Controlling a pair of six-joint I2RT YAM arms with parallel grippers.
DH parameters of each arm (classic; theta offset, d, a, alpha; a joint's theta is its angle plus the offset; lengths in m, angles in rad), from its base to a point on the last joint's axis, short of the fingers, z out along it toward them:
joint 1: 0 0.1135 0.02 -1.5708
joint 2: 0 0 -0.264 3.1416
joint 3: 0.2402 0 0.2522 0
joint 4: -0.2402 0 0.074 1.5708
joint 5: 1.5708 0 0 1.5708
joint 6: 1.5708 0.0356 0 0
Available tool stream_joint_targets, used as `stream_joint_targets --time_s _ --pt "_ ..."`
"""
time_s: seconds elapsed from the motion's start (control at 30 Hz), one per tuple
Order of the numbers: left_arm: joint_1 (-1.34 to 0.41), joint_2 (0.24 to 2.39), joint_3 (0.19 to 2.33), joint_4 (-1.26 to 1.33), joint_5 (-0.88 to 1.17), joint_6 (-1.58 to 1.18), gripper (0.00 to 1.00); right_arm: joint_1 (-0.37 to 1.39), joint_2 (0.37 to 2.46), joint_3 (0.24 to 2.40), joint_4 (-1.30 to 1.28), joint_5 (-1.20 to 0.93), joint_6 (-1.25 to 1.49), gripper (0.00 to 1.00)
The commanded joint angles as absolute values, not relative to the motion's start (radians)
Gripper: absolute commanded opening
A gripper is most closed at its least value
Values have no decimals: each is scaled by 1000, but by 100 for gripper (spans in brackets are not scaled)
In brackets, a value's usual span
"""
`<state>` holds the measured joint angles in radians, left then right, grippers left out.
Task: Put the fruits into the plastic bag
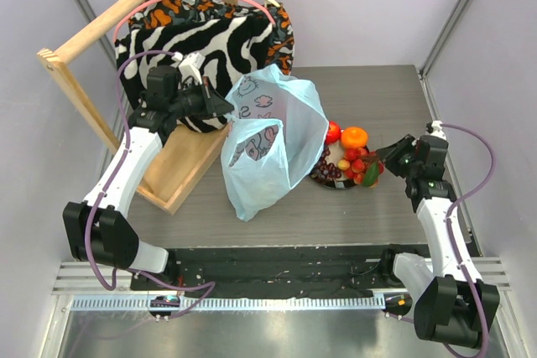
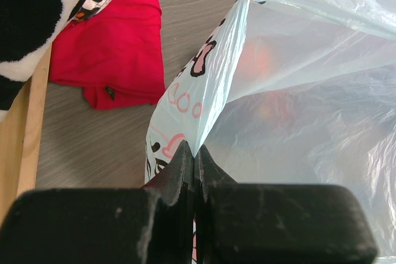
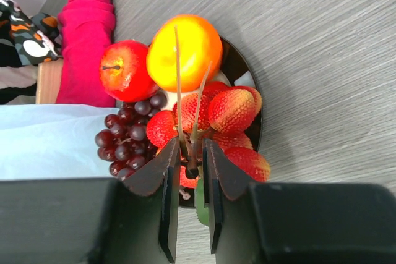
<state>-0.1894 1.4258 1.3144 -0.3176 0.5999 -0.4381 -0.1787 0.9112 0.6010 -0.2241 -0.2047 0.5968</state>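
The light-blue plastic bag (image 1: pixel 273 144) stands mid-table, its mouth held up. My left gripper (image 1: pixel 228 106) is shut on the bag's rim, as the left wrist view (image 2: pixel 195 153) shows, with the bag (image 2: pixel 297 91) spreading to the right. The fruits lie on a dark plate (image 1: pixel 323 178) right of the bag: red apple (image 3: pixel 127 69), orange (image 3: pixel 184 51), purple grapes (image 3: pixel 124 137) and the bunch of red-yellow balls (image 3: pixel 232 109). A small yellow fruit (image 1: pixel 343 163) shows among them. My right gripper (image 3: pixel 192 149) is closed around the bunch's stem, which rests on the plate.
A wooden rack (image 1: pixel 92 23) with a zebra-striped fabric (image 1: pixel 218 39) stands at the back left, behind the left arm. A red cloth (image 2: pixel 117 47) lies on the table beside the rack. The bag's side (image 3: pixel 49 140) lies close against the plate.
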Motion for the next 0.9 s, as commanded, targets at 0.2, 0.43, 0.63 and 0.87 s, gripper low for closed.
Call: stream_joint_targets --time_s 0.2,0.43,0.63,0.87 --pt "-183 1404 1350 -285 624 -443 0 -183 831 759 -362 -167 526 11" --pt "-184 1405 1351 -282 624 -443 0 -183 804 876 -345 -221 532 1" --pt "-184 1404 1350 -284 623 -442 0 -181 775 948 -190 -366 558 1" --pt "-183 1401 1347 -273 638 -454 0 -181 826 1156 87 -537 586 1"
